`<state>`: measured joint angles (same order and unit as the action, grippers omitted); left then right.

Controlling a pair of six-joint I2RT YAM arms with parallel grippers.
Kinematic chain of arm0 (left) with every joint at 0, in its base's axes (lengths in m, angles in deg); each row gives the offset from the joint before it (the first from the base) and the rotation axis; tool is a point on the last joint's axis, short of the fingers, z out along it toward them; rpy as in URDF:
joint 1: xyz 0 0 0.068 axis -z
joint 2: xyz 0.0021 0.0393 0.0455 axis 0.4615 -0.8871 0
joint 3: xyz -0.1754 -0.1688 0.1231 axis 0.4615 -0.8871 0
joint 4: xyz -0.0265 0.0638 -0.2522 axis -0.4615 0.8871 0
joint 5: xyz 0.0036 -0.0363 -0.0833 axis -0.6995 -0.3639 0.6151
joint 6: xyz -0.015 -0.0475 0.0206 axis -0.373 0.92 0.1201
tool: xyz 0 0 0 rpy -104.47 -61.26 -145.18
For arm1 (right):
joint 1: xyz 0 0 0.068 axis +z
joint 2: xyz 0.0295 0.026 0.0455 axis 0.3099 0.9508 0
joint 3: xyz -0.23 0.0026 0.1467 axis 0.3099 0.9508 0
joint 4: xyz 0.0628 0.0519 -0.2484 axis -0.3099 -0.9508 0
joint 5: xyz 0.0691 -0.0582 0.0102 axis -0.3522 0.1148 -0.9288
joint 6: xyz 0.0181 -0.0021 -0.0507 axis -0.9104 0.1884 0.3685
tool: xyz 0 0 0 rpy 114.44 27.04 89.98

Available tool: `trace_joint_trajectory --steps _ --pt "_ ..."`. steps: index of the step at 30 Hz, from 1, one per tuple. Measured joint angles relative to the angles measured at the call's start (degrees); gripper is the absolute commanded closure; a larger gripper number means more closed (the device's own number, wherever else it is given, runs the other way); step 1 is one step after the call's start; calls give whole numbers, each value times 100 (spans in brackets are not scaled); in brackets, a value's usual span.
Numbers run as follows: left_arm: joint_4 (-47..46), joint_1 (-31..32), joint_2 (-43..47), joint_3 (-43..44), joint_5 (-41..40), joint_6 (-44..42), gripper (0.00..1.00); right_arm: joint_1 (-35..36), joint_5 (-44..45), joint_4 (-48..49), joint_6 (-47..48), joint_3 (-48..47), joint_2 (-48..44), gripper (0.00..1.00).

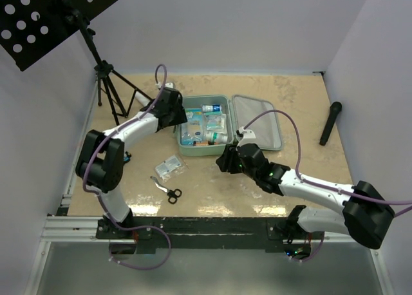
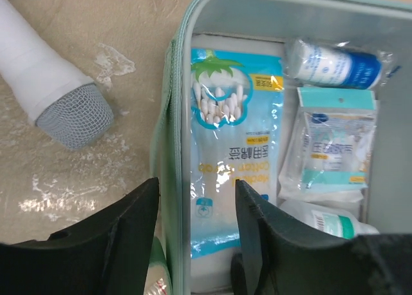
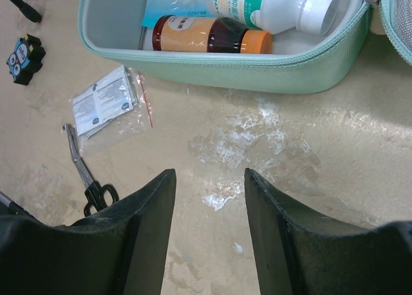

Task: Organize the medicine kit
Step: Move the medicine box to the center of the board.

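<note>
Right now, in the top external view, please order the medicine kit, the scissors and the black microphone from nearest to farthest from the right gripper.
1. medicine kit: its near wall lies just beyond the right gripper.
2. scissors: to the left, toward the near edge.
3. black microphone: far right.

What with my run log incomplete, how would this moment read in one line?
mint-green soft zip case: open, part-filled | left gripper: open, straddling its wall | right gripper: open, empty | outside: clear plastic packets, black-handled scissors

Top external: high behind arm bases [image 1: 119,228], looking down. Wrist views: close, downward past own fingers [image 2: 116,243] [image 3: 141,243]; all three share mint-green soft zip case [image 2: 168,134] [image 3: 225,76] [image 1: 199,152] ahead of fingers.
</note>
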<state>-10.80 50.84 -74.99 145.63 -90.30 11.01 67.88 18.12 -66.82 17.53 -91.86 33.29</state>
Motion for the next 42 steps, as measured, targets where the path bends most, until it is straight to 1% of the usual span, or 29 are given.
trace_joint_trajectory --steps 3,6,11,13,18,24,32,37,42 --pt "-7 0 461 -131 0 11 43 0 -17 -7 24 0 -11 48" --pt "-35 0 1137 -404 -42 11 42 0 -50 -48 55 0 -122 49" --pt "-26 0 2629 -1578 -203 79 43 61 -278 7 282 -13 -426 49" --pt "7 0 3136 -2072 -275 186 43 258 -310 44 444 -79 -339 49" --pt "103 0 3912 -2861 -387 426 43 968 -275 63 739 -446 306 48" --pt "306 0 4597 -3003 -599 527 43 1650 -28 44 1012 -1137 1150 48" --pt "610 -2 5396 -3091 -726 798 44 2367 337 -11 1410 -2354 2601 52" --pt "807 -9 5786 -3300 -730 964 44 2656 334 -144 1580 -2702 3307 57" --pt "898 -9 5862 -3335 -776 968 44 2802 363 -315 1705 -2881 3646 60"
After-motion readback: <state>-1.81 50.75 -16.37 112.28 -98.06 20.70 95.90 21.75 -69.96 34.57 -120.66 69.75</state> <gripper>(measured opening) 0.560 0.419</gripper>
